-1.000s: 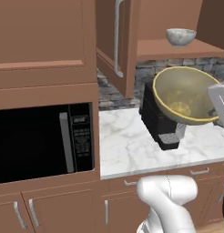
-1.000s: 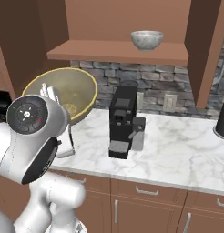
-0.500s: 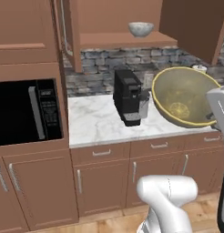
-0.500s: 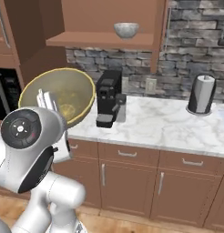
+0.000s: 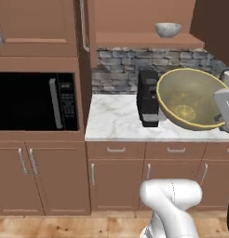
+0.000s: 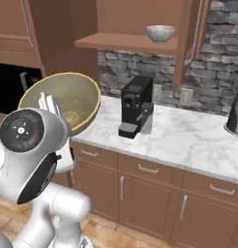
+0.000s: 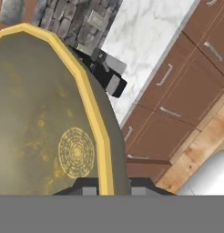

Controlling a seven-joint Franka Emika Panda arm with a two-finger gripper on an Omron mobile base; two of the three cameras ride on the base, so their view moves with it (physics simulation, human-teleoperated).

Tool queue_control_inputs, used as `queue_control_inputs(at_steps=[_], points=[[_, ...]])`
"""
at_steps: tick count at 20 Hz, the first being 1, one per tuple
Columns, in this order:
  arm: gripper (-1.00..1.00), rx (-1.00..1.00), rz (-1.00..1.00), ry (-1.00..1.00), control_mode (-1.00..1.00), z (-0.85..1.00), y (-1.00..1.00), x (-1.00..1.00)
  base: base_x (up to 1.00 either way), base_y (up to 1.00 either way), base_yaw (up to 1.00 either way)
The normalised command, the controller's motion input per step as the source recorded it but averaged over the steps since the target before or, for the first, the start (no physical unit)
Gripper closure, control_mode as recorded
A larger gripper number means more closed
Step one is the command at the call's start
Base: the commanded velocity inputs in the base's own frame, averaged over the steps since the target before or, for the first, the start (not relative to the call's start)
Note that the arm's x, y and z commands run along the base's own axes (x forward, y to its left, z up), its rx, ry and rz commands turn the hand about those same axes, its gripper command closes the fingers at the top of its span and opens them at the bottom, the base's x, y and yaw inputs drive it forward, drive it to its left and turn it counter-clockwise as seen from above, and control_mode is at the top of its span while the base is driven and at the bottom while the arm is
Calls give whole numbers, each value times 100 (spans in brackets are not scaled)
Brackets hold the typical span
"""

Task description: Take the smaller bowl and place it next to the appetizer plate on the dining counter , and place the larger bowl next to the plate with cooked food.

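The larger bowl (image 5: 191,98) is carried in the air in front of the counter (image 5: 116,122), tipped on edge so that its olive-tan inside and yellowish mark face the base cameras; in the left base view it overlaps the right side of the black coffee machine (image 5: 147,96). In the hand view the gripper (image 7: 113,187) is nearly closed, its two dark tips set on either side of the bowl's thin yellow rim, so the bowl is held by its wall. The smaller bowl (image 5: 167,29) is seen on the wooden shelf (image 6: 128,41) above and to the right of the coffee machine. Compared with the earlier frames, the whole scene has shifted across both base views, which is the cameras travelling with the base: the coffee machine, seen almost whole in the latest earlier left base view, is now partly hidden there behind the bowl, and the microwave (image 5: 37,101) to its left is shown at a flatter angle. The bowl has kept its place against the arm, and the grip is unchanged.
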Motion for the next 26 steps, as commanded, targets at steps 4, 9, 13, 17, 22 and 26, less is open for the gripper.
queue_control_inputs(at_steps=[4, 9, 13, 17, 22, 26], points=[[100, 0, 0, 0, 100, 0, 0, 0, -9, -8, 54], [100, 0, 0, 0, 100, 0, 0, 0, -16, -7, 56], [100, 0, 0, 0, 100, 0, 0, 0, -26, -28, 57], [100, 0, 0, 0, 100, 0, 0, 0, -31, -42, 54], [100, 0, 0, 0, 100, 0, 0, 0, -25, -36, 53], [100, 0, 0, 0, 100, 0, 0, 0, -38, -32, 50]])
